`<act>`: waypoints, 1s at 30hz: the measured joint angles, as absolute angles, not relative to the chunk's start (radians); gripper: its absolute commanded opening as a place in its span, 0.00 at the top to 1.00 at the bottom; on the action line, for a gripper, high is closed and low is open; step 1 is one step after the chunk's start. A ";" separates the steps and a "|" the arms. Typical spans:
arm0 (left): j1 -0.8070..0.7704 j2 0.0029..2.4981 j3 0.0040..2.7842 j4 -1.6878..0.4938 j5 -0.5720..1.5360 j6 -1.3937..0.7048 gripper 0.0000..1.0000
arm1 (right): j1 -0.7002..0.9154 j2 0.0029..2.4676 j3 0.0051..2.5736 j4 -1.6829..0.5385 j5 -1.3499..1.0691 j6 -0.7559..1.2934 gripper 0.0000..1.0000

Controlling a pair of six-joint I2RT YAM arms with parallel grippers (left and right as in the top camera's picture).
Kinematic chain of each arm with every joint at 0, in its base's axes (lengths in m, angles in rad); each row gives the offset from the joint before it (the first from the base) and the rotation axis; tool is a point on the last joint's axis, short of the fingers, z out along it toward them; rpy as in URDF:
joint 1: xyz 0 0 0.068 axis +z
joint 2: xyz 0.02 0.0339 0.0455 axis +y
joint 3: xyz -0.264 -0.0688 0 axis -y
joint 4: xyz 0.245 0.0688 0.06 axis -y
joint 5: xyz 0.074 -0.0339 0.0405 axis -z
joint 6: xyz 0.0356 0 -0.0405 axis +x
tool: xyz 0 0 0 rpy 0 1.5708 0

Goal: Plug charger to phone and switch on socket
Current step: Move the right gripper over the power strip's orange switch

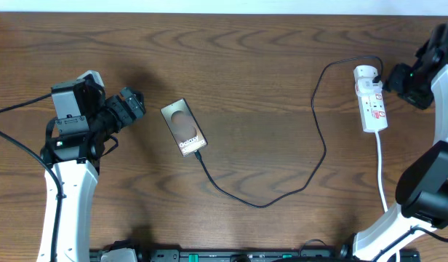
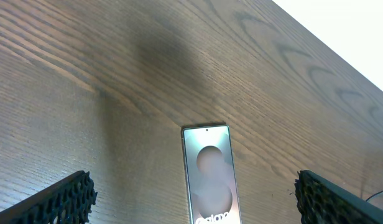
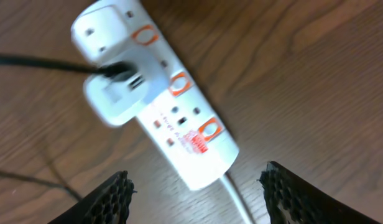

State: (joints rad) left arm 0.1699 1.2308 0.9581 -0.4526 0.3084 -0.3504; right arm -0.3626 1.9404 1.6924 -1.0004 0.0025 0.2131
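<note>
Bronze phone (image 2: 208, 174) runs off the left wrist view; charger (image 1: 262, 206) seemingly plugged in.

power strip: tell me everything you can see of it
The power strip is a narrow white plastic bar lying flat on the wooden table, at its right side. Three orange-red switches run along one edge. A white adapter with the black cable sits plugged in near the rounded end. A white cord leaves the other end.
</note>
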 measured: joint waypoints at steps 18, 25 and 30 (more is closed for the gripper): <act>0.170 1.231 0.958 -0.453 0.308 -0.350 0.02 | -0.412 2.058 1.560 -0.727 0.018 0.212 0.34; 0.170 1.231 0.958 -0.453 0.308 -0.350 0.02 | -0.412 2.130 1.560 -0.669 0.009 0.212 0.34; 0.170 1.231 0.958 -0.453 0.308 -0.350 0.02 | -0.416 2.137 1.560 -0.649 -0.007 0.212 0.34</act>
State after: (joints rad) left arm 0.1699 1.2308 0.9581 -0.4534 0.3084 -0.3500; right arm -0.4160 2.1368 1.5600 -0.6491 -0.0071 0.2119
